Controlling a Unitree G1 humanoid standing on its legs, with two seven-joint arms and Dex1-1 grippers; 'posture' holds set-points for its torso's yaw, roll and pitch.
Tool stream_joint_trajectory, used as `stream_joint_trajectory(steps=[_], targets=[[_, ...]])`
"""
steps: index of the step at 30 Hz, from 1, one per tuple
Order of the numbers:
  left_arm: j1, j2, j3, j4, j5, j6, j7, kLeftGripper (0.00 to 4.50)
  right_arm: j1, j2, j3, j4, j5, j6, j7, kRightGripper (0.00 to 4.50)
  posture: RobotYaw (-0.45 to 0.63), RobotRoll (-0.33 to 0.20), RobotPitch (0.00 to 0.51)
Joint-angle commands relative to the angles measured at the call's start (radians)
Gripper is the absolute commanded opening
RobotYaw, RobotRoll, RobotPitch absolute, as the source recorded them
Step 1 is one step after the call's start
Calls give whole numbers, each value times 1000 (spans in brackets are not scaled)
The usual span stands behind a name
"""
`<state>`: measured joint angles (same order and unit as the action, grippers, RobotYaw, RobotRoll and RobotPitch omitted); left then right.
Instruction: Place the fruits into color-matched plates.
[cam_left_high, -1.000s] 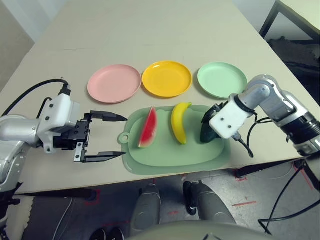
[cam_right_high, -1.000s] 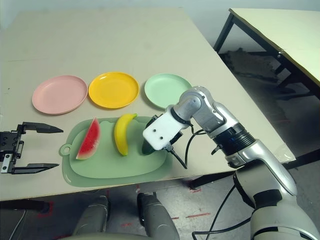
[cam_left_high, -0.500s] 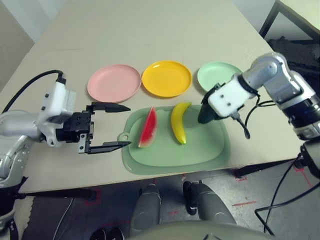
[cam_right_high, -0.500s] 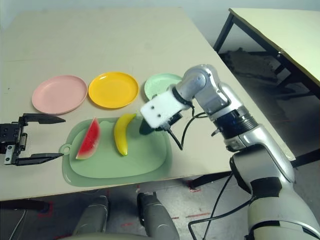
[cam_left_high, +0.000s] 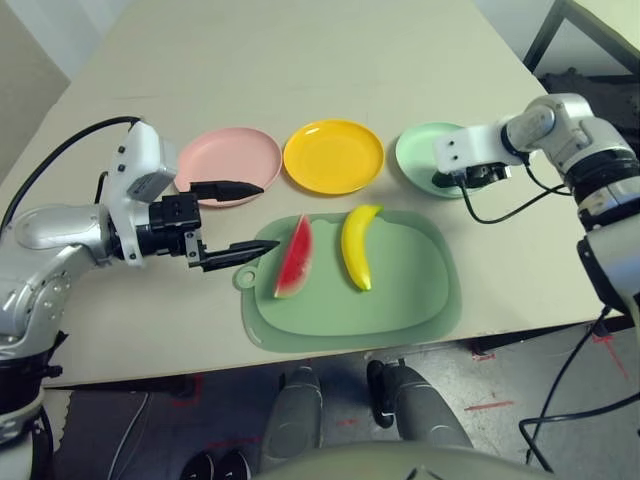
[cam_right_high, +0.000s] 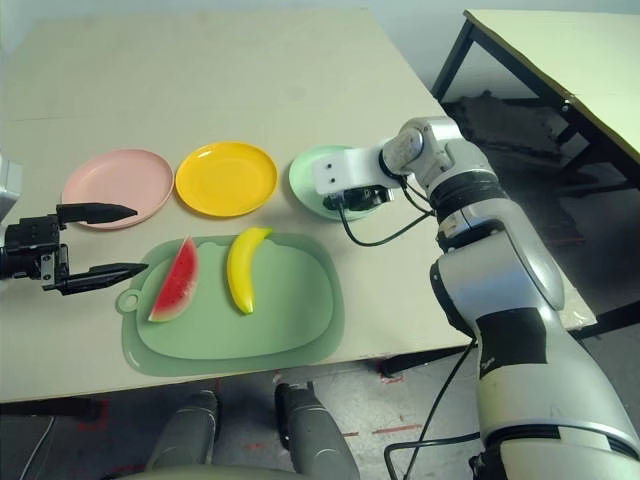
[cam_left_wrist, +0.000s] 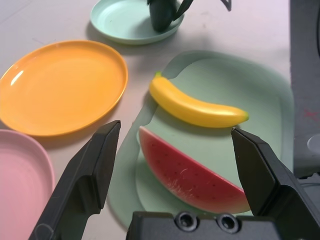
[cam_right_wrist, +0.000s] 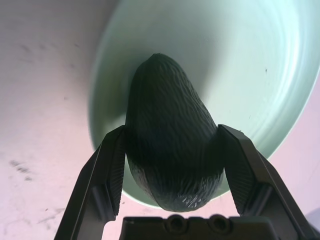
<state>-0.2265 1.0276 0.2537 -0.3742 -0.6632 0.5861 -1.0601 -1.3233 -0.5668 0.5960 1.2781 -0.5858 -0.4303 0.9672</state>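
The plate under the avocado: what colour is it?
Mint green. The plate shows best in the right wrist view, behind the dark green avocado gripped in the right hand.

Dark avocado (cam_right_wrist: 170, 150) over mint plate (cam_right_wrist: 260, 75)

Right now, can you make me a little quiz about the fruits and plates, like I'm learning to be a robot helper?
1. True or false: the banana lies on the yellow plate.
2. Which fruit does the right pincer hold? A) watermelon B) avocado C) banana
3. Fill in: the watermelon lies on the ____.

Key:
1. False. It lies on the mat, beside the watermelon.
2. B. The avocado sits between its fingers, over the green plate.
3. Mat. The left pincer is open, pointing towards it.
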Motion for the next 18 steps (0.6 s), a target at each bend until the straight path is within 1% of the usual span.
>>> stream_joint_trajectory(steps=[1,3,4,5,8,12,14,16,18], targets=[[5,21,5,-19,4,23,0,4500,-10,9,6,26,-30,-7,-30,3053,52,0,163],[10,27,8,-20,4,23,-3,4500,-15,12,2,28,-36,-14,-39,3817,49,0,163],[11,29,7,-20,6,20,-5,4500,-25,13,0,27,-39,-19,-44,4070,45,0,163],[11,29,5,-20,7,19,-7,4500,-38,13,-3,24,-39,-27,-44,4459,43,0,163],[6,30,-1,-17,11,9,-16,4500,-71,15,-10,15,-35,-52,-31,4488,43,0,163],[-3,51,-9,6,33,-23,-59,4500,-136,30,-42,-50,22,-152,83,4488,32,0,170],[1,69,0,18,38,-57,-110,4500,-125,50,-80,-162,123,-184,237,4488,26,0,172],[11,90,10,27,41,-103,-177,4500,-77,60,-102,-326,231,-174,381,4488,26,0,172],[20,108,19,43,48,-145,-235,4500,-4,54,-99,-519,314,-127,478,4488,24,0,175]])
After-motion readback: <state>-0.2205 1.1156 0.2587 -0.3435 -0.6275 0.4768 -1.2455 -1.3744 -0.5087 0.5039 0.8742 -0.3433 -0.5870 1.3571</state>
